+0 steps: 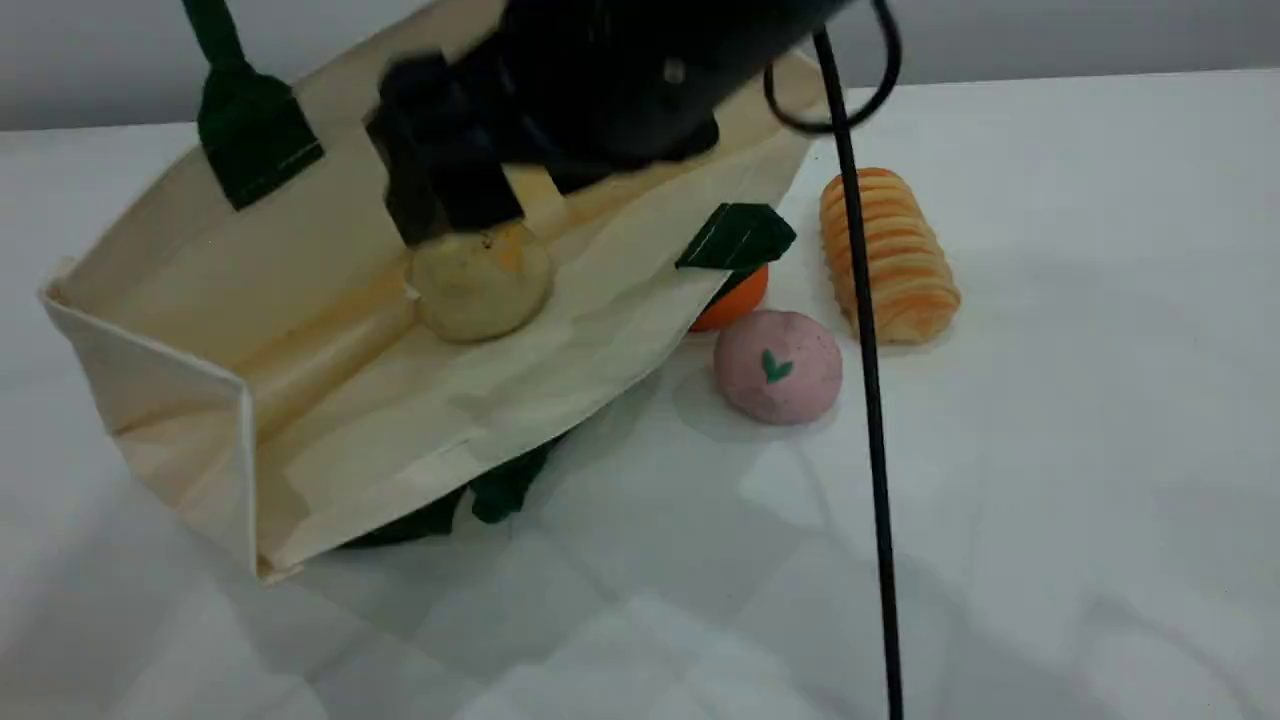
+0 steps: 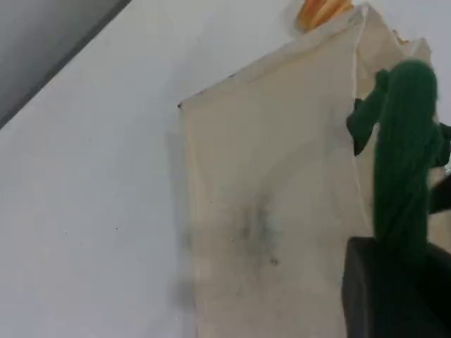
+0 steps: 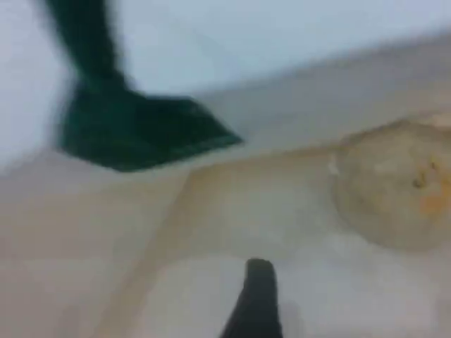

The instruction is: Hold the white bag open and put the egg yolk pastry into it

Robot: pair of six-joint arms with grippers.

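The white bag (image 1: 300, 330) lies on its side with its mouth held wide toward the camera. Its upper green handle (image 1: 215, 35) rises out of the top left of the scene view. In the left wrist view that handle (image 2: 405, 162) runs into my left gripper (image 2: 394, 289), which is shut on it beside the bag's wall (image 2: 275, 204). The egg yolk pastry (image 1: 482, 283) rests inside the bag on its lower wall. My right gripper (image 1: 450, 210) hovers just above the pastry, open, with nothing between its fingers. The blurred right wrist view shows the pastry (image 3: 394, 186) to the right of one fingertip (image 3: 257, 303).
A pink ball with a green heart (image 1: 778, 366) and a ridged orange-striped roll (image 1: 888, 255) lie right of the bag. An orange item (image 1: 735, 300) is half hidden behind the bag's green tab (image 1: 738, 237). A black cable (image 1: 868, 400) hangs down across the right side.
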